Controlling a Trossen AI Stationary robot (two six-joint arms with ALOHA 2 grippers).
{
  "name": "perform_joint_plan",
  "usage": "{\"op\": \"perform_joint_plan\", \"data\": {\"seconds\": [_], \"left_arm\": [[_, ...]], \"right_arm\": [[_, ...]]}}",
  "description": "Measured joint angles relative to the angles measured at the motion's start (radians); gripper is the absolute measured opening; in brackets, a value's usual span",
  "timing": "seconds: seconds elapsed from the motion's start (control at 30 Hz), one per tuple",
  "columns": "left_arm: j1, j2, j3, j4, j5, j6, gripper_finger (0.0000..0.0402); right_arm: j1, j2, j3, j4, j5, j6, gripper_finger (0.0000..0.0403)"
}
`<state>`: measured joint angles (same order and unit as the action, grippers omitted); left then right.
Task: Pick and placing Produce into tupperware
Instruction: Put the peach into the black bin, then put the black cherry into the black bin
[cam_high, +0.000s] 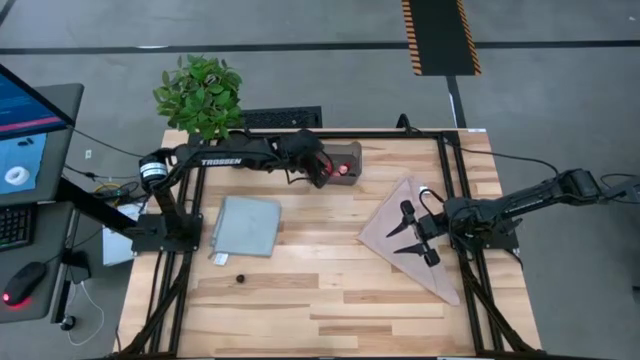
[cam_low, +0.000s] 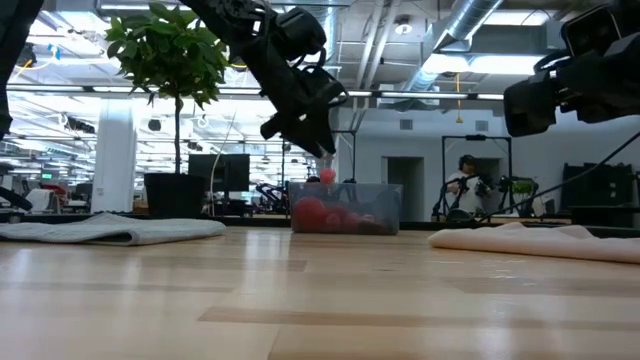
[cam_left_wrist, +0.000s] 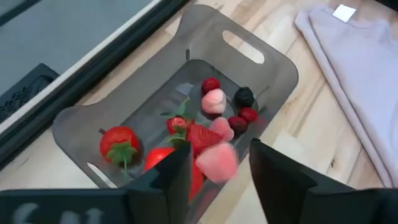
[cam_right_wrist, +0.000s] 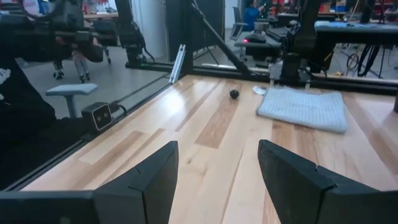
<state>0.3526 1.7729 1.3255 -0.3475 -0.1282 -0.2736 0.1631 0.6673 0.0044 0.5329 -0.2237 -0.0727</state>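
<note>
Pink berry (cam_left_wrist: 217, 162) drops between parted fingers of left tool (cam_left_wrist: 219, 177) over tupperware (cam_left_wrist: 273, 65), mostly filled w/ produce; dark piece (cam_high: 239, 279) left on bench. Right tool (cam_right_wrist: 217, 180) wide, empty.

The left arm is stretching across the upper middle of the high view with its left gripper (cam_high: 325, 172) pointing down, fingers parted, while the right arm is waiting at right, right gripper (cam_high: 415, 232) open.
</note>
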Motion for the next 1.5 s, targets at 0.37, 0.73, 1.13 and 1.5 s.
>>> {"op": "perform_joint_plan", "data": {"seconds": [0.37, 0.73, 1.13, 1.5], "left_arm": [[-0.020, -0.053, 0.001, -0.149, 0.004, 0.034, 0.0172], [-0.449, -0.209, -0.049, -0.547, -0.284, -0.253, 0.0146], [-0.984, -0.216, -0.162, -0.737, -0.422, -0.952, 0.0142], [-1.225, -0.215, -0.342, -0.580, -0.279, -1.393, 0.0142]], "right_arm": [[0.000, 0.075, 0.000, 0.096, -0.007, 0.012, 0.0243], [0.000, 0.184, 0.000, 0.150, -0.009, 0.048, 0.0243], [-0.005, 0.313, -0.001, 0.291, -0.006, 0.038, 0.0243], [-0.032, 0.322, -0.001, 0.291, 0.000, 0.039, 0.0243]]}}
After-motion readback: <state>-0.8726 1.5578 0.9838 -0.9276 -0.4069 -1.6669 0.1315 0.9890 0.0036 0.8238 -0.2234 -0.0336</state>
